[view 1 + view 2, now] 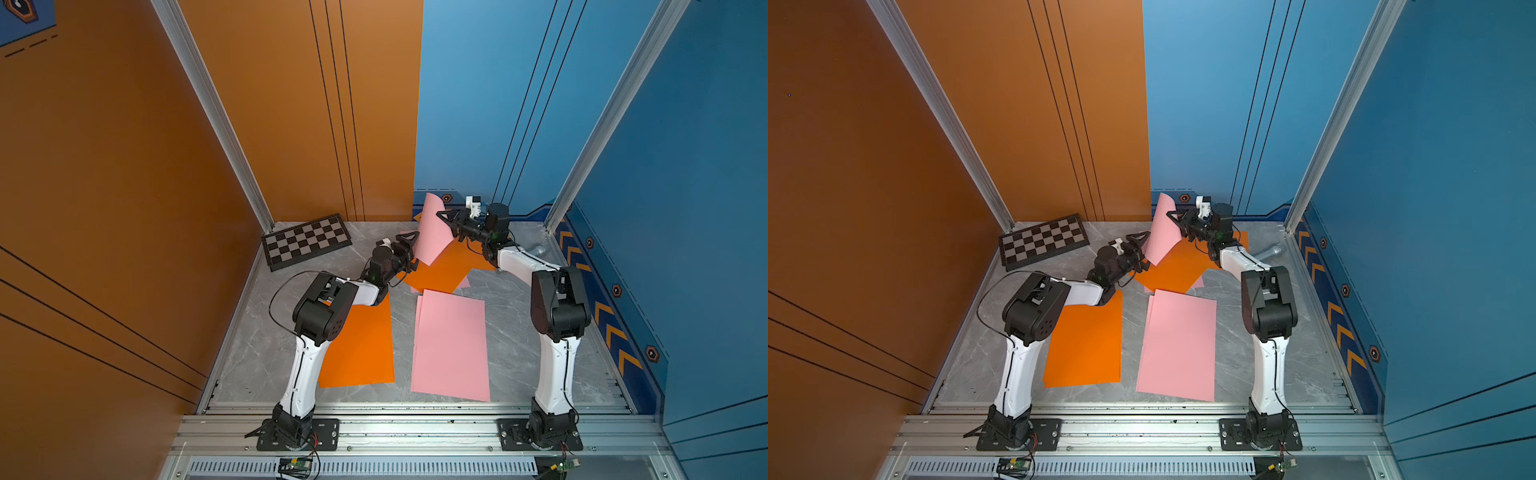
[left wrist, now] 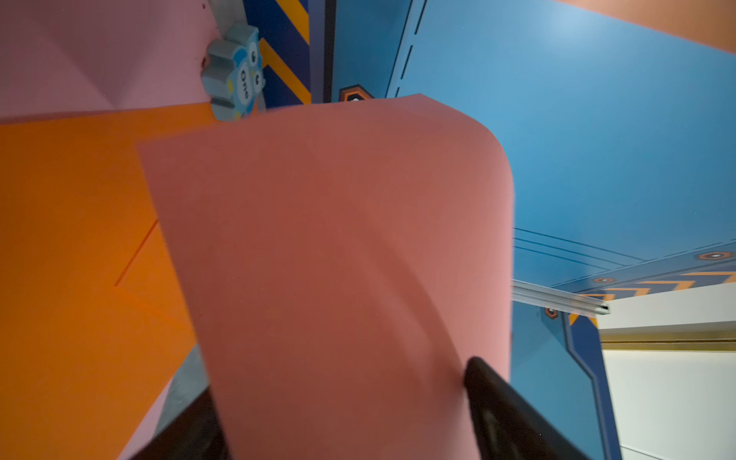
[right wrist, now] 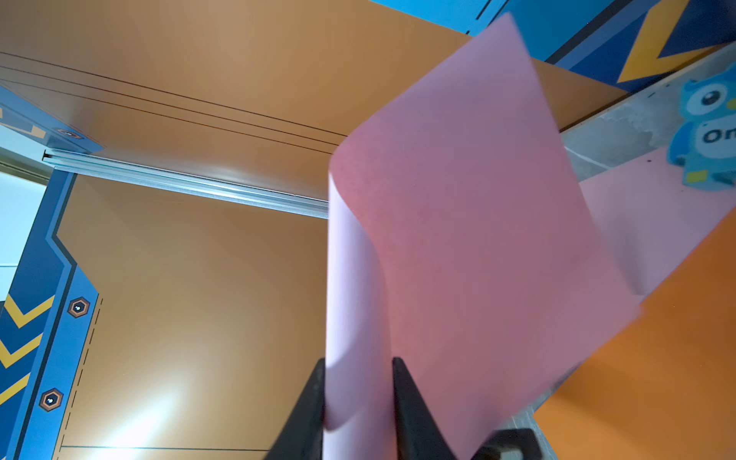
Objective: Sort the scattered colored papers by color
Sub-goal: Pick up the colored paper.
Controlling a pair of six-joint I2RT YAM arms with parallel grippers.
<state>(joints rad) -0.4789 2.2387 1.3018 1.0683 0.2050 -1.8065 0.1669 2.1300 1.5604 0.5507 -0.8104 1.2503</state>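
Over far orange sheets point(image 1: 440, 272): clamps curled pink sheet point(image 1: 430, 235) in right hand point(image 1: 442, 217), holds left hand point(image 1: 411, 251) wide open at its lower edge.

A curled pink sheet point(image 3: 458, 239) rises through the centre of the frame, its lower edge pinched by the right gripper point(image 3: 358, 402), whose black fingers point(image 3: 410, 410) sit on either side of it at bottom centre. At lower right lies an orange sheet point(image 3: 657, 358), overlapping a flat pink sheet point(image 3: 645, 207). A blue owl figure point(image 3: 709, 131) stands at the right edge on the grey marbled table point(image 3: 621, 127).
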